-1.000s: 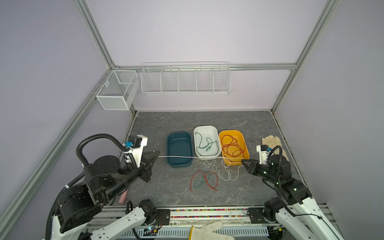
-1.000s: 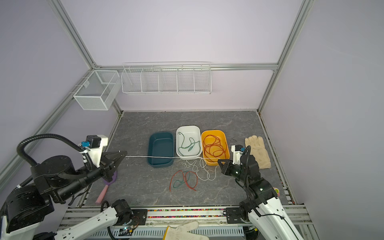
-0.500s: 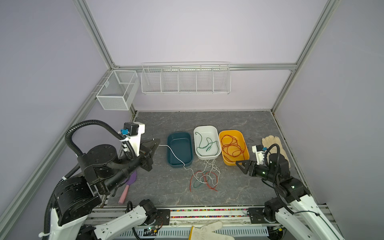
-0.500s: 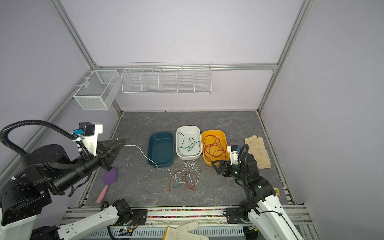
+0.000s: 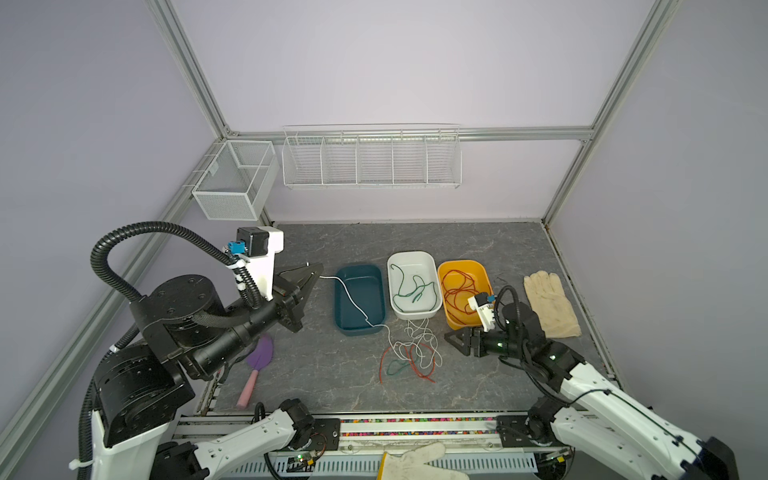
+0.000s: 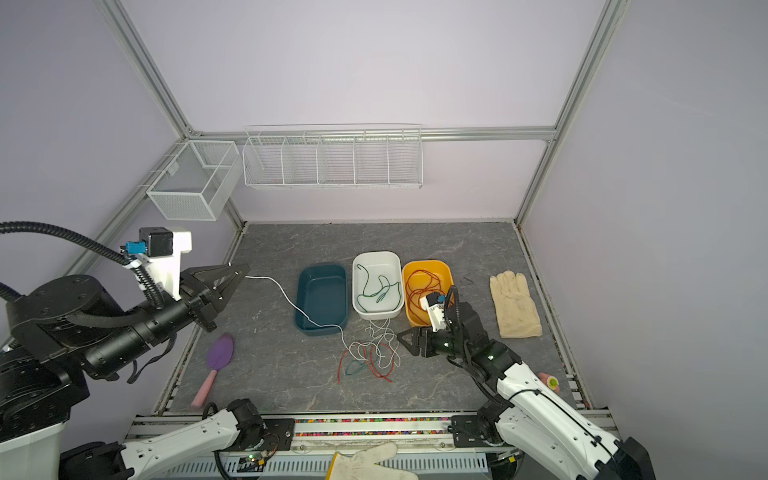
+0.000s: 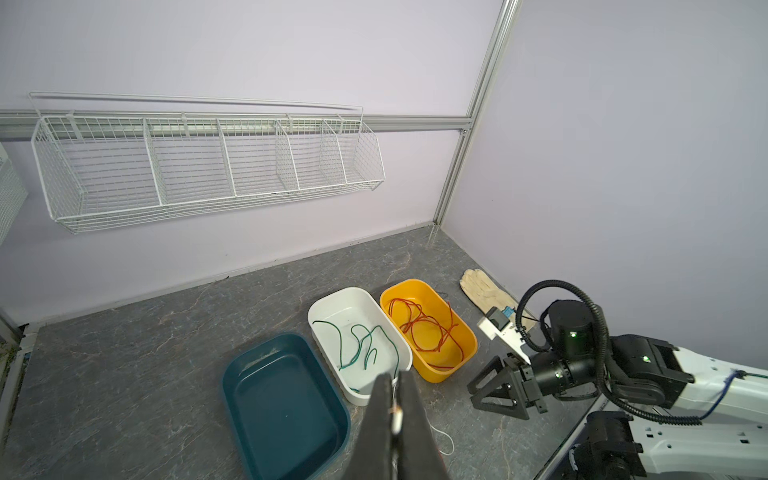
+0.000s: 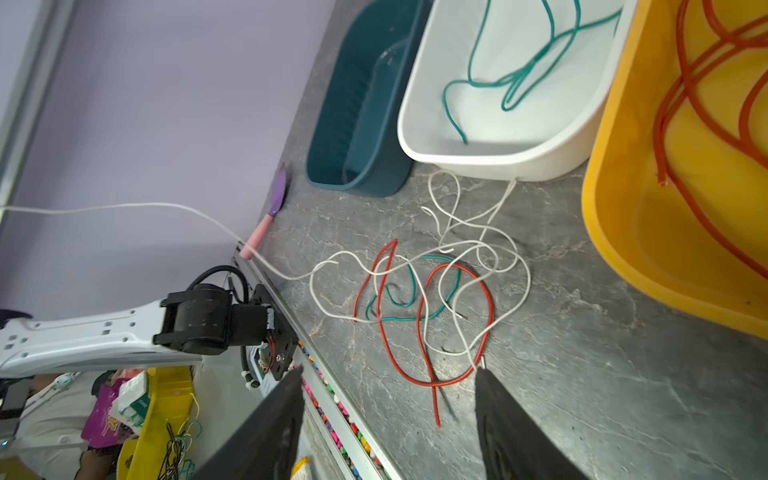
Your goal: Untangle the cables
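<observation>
Bright, even, soft-shadowed light throughout (wide-angle bending at edges), sharp but for blurred near wrist-view foregrounds.

Cable tangle (image 5: 410, 356) before trays (image 5: 412, 254) (glove (image 5: 548, 303) right)

Bench (image 5: 478, 245): grey slab with pale marble veins. It bore three trays in a close row: dark teal tray (image 5: 368, 286) at the left, white tray (image 5: 411, 257) in the middle, yellow tray (image 5: 459, 264) at the right. A beige glove (image 5: 548, 303) lay flat to the right of the yellow tray. A purple scoop (image 5: 259, 353) with a pink handle lay near the left edge. A loose tangle of white, red and green cables (image 5: 409, 357) lay in front of the trays.
</observation>
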Controlling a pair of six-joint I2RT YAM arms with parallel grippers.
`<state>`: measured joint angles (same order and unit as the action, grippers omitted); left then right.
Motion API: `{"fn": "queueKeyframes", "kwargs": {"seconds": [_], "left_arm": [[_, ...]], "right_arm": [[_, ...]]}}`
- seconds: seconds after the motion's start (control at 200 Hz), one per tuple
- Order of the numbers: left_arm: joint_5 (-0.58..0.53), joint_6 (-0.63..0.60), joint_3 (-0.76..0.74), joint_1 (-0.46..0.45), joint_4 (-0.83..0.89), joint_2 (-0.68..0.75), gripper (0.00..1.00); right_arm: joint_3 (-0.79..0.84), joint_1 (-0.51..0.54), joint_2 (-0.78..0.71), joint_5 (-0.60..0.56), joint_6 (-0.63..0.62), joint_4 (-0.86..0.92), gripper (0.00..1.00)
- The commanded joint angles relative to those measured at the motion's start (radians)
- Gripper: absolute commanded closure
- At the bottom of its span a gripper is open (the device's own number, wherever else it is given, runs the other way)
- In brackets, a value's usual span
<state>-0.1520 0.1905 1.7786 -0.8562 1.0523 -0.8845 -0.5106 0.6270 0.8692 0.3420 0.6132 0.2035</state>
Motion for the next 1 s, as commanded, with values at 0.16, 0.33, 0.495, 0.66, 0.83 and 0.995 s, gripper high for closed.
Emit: {"fn": "queueKeyframes", "kwargs": {"seconds": [0.16,0.33,0.495,0.66,0.83,0.995], "left_arm": [[-0.012,-0.013,0.053,0.005,0.040,-0.009,1.00],[-0.004,-0.016,0.040,0.005,0.032,-0.011,1.00],[-0.013,-0.022,0.043,0.006,0.032,-0.005,1.00],[-0.032,-0.032,0.047,0.005,0.054,-0.003,1.00],[-0.079,-0.057,0.057,0.006,0.079,-0.004,1.00],[-0.168,-0.089,0.051,0.005,0.121,0.000,1.00]], "right_arm": [[0.001,0.079,0.228,-0.107,0.007,-0.118,0.35],[0.000,0.194,0.296,-0.156,0.033,-0.218,0.32],[-0.033,0.207,0.414,-0.245,0.018,-0.170,0.39],[-0.041,0.211,0.487,-0.270,0.014,-0.173,0.51],[-0.054,0.214,0.451,-0.336,0.007,-0.114,0.86],[-0.070,0.200,0.221,-0.531,-0.030,0.111,0.94]]}}
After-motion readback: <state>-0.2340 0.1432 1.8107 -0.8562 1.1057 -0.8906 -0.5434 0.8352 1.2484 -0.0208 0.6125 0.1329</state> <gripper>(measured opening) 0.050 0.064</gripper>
